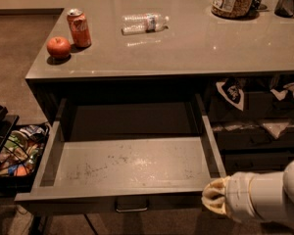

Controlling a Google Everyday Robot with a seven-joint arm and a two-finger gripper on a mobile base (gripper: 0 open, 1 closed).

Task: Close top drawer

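1. Right, the top drawer (pixel 132 165) stands pulled well out from under the counter (pixel 196 48), low in the middle of the view, its scuffed, speckled floor bare.
2. Its small metal handle (pixel 132 204) sits at 6 o'clock on the flat front.
3. The gripper (pixel 211 202) is down at 4 o'clock, at the drawer's front right corner, touching it or just beside it; I cannot tell which.
4. Its pale fingers are pressed together in one clump, pinching nothing.
5. The white arm (pixel 269 199) runs off toward 3 o'clock behind it.
6. On the counter at 11 o'clock sits an apple (pixel 58 47), a soda can (pixel 79 27) just beside it; a water bottle (pixel 144 23) lies on its side at 12.
7. At 9 o'clock, a dark bin (pixel 14 153) of packets sits beside the drawer.
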